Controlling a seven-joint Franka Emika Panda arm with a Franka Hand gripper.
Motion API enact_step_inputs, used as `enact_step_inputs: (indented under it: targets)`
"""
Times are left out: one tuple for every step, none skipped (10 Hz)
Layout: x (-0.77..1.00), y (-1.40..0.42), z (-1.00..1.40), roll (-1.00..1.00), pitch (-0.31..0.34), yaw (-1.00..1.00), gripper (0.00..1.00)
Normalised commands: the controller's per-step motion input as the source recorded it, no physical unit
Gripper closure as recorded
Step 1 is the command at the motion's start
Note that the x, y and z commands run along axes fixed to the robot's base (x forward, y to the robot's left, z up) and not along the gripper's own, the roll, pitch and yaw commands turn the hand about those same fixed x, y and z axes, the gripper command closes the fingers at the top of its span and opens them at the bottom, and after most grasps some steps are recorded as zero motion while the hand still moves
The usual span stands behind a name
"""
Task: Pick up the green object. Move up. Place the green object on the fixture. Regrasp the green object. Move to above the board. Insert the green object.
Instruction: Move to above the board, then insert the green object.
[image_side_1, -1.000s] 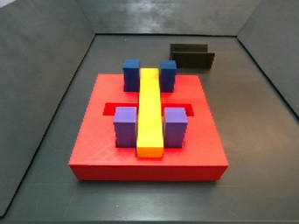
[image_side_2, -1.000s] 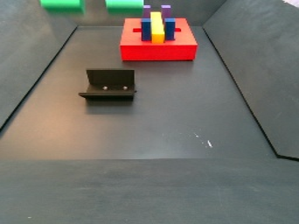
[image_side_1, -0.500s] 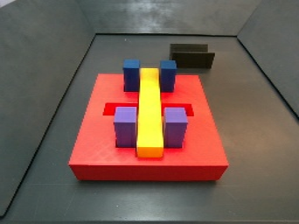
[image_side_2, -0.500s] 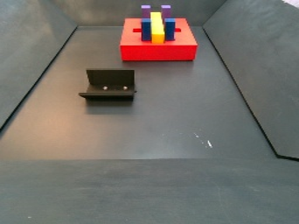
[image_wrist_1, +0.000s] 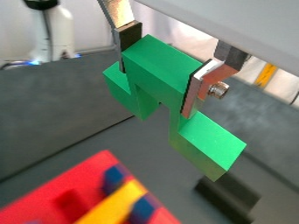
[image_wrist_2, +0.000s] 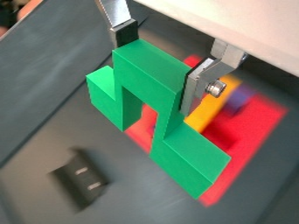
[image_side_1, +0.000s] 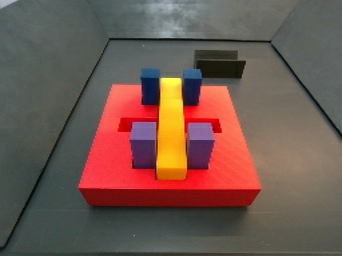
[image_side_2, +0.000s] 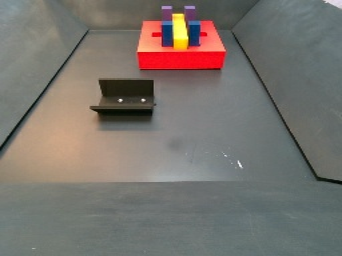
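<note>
While the gripper cannot be seen in either side view, both wrist views show it up in the air with its two silver fingers closed tight on the green object. One finger presses each side of the top part of the green object, so the jaws are only as wide apart as that piece. The green object is shaped like a bridge with a gap in the middle, and its two legs stick out past the fingers. It touches nothing but the fingers.

Far below it in a wrist view lies the board, red and flat, with the yellow bar showing just past the finger. In a wrist view the fixture sits small and dark on the grey floor, well apart from the green object.

In a side view the board takes up the middle of the floor. The yellow bar lies along its middle, with blue blocks at the end toward the fixture and purple blocks at the other end, one on each side. The fixture stands near the back wall behind the board. In a side view the fixture stands alone toward the left edge, and the board is near the back edge.
</note>
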Motion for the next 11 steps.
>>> enact_step_inputs:
  targets:
    - [-0.22, -0.16, 0.03, -1.0, 0.023, -0.07, 1.0]
    - [-0.08, -0.04, 0.0, -1.0, 0.038, -0.06, 1.0]
    - [-0.08, -0.05, 0.02, -0.65, 0.003, -0.04, 1.0]
    - [-0.09, -0.02, 0.01, -0.43, -0.031, -0.02, 1.0]
    - [-0.08, 0.0, 0.0, -0.34, -0.041, -0.01, 1.0]
    - [-0.06, 0.02, 0.01, -0.22, -0.05, -0.01, 1.0]
    - [0.65, -0.01, -0.43, 0.0, 0.026, 0.05, 1.0]
    - [0.76, -0.04, -0.5, 0.0, 0.0, 0.05, 1.0]
    - [0.67, -0.1, -0.57, -0.02, 0.0, 0.07, 1.0]
    - [0.73, -0.1, -0.6, -0.06, 0.007, 0.1, 1.0]
    - [0.71, -0.11, -0.55, -0.11, 0.024, 0.11, 1.0]
